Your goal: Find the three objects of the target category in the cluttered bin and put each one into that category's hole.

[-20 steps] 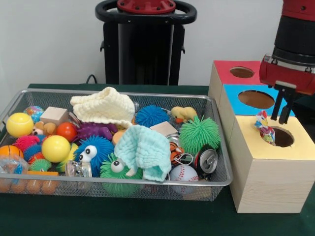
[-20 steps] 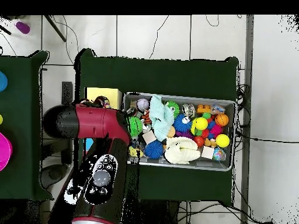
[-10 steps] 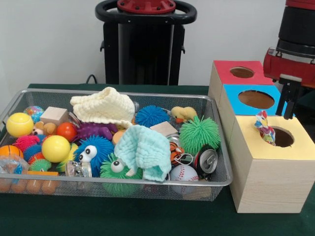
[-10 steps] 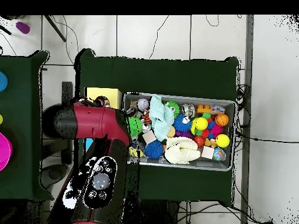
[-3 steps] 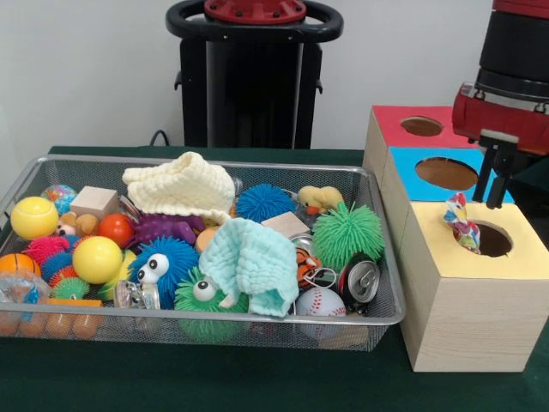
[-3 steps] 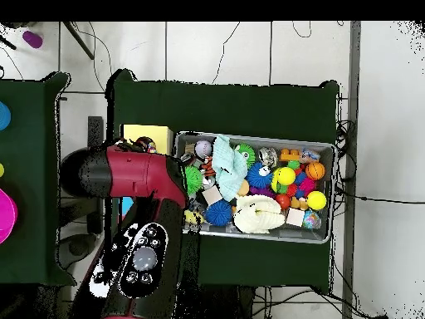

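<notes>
Clutter fills the wire bin [image 5: 377, 316] that takes up the left and middle of the green counter [image 5: 214, 378]. At its far left lie a yellow ball [image 5: 34, 217] and, nearer, a second yellow ball [image 5: 96, 259], with a wooden block [image 5: 94, 202] and an orange-red ball [image 5: 116, 229] between them. Toward the middle, a cream knitted cloth [image 5: 182, 185] is heaped at the far side, a blue fuzzy toy with eyes [image 5: 163, 264] sits nearer, and a mint cloth [image 5: 255, 262] drapes over a green fuzzy toy [image 5: 206, 296]. Right of these are a blue spiky ball [image 5: 263, 202], a green spiky ball [image 5: 346, 233], a baseball [image 5: 319, 301] and a drink can [image 5: 358, 281] against the bin's right wall.

Right of the bin stands a row of three boxes: red top [image 5: 403, 129] farthest, blue top [image 5: 429, 176] in the middle, yellow top [image 5: 455, 245] nearest. A small colourful toy [image 5: 461, 225] rests on the left rim of the yellow box's hole, partly over it. The gripper [image 5: 495, 176] hangs above the far right of that hole, apart from the toy, holding nothing; whether it is spread or closed cannot be made out.
</notes>
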